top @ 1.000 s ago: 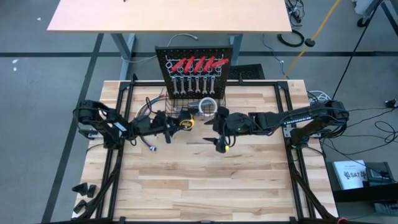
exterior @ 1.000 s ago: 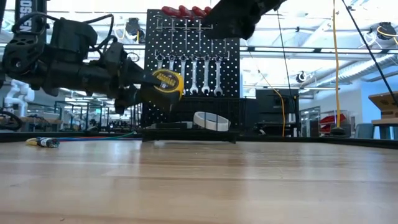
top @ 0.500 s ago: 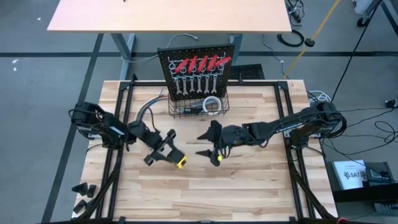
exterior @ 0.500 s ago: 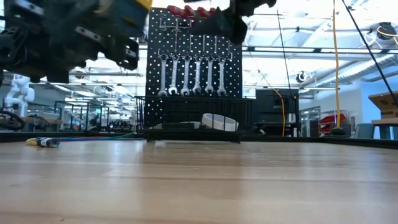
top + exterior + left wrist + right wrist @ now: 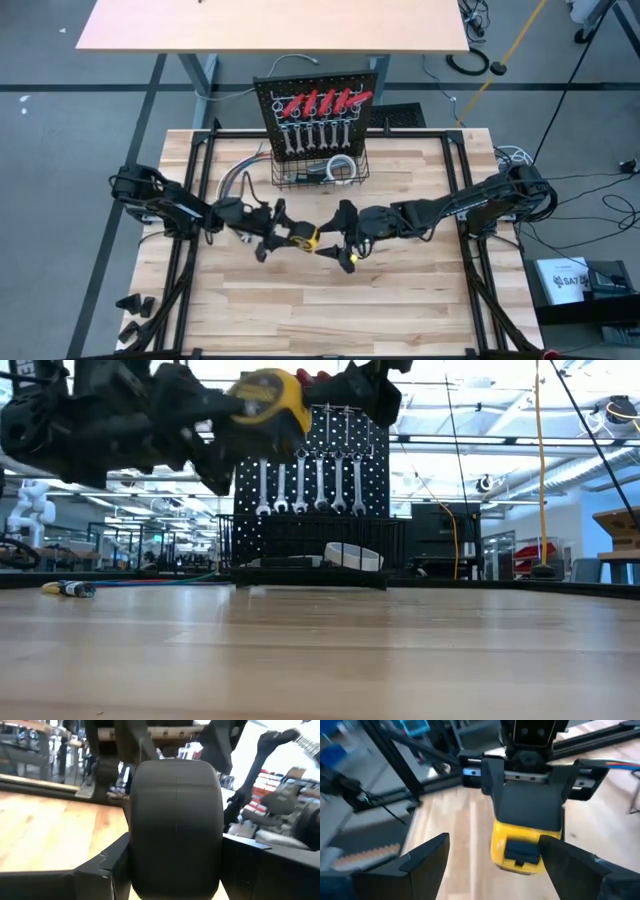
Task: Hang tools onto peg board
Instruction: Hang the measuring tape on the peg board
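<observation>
The yellow tape measure [image 5: 300, 238] is held clamped in the left claw [image 5: 287, 237] above the middle of the bench [image 5: 400, 310], faced closely by the wide-open, empty right claw [image 5: 330, 243].

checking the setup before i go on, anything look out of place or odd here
Mostly tidy. Odd bits: a bundle of coloured wires lies loose on the table left of the peg board, and the tape measure is held in mid-air by the left gripper, facing the open right gripper.

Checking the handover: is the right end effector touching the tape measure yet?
Apart. The right wrist view shows the open right end effector fingers clear either side of the tape measure, held by the left end effector.
</observation>
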You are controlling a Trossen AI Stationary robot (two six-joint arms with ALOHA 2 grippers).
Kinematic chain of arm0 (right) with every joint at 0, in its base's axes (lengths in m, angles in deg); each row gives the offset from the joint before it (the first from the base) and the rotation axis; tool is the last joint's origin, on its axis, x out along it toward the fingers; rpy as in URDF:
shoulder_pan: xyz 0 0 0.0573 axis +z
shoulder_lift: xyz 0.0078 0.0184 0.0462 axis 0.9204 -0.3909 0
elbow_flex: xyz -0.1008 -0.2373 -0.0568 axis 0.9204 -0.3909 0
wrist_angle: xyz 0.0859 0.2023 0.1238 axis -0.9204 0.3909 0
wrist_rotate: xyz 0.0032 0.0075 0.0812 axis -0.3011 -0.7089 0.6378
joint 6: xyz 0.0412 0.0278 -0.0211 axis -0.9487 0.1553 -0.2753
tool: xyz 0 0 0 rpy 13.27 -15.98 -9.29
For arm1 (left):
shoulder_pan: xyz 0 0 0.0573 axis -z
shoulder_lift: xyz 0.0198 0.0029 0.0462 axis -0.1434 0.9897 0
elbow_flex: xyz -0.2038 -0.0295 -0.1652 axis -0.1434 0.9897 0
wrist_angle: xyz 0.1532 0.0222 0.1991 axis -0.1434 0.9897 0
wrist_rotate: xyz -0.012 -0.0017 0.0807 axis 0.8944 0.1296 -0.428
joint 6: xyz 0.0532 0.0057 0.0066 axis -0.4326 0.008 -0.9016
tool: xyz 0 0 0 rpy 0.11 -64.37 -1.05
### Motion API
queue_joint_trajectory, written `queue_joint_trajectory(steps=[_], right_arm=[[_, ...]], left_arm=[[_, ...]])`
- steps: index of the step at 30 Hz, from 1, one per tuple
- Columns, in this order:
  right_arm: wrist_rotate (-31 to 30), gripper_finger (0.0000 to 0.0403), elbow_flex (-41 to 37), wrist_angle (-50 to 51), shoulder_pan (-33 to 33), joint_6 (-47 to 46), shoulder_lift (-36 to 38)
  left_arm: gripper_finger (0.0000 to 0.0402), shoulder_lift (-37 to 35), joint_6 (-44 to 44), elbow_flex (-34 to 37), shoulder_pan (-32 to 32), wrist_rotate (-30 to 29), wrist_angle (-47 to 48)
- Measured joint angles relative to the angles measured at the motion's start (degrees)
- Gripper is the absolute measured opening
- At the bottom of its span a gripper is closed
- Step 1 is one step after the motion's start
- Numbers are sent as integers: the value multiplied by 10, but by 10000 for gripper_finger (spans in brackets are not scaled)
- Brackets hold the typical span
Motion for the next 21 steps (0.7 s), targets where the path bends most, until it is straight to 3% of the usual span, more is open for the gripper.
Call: queue_joint_trajectory(steps=[8,11,15,21], right_arm=[[-48,302,82,155,-44,129,0],[-25,302,97,167,-56,180,0],[57,302,101,164,-78,242,0],[81,302,101,158,-121,294,0]], left_arm=[[217,-1,-88,-23,10,-43,35],[217,-5,-136,-23,11,-89,39],[217,-25,-224,-23,13,-170,57],[217,-33,-340,-34,12,-259,63]])
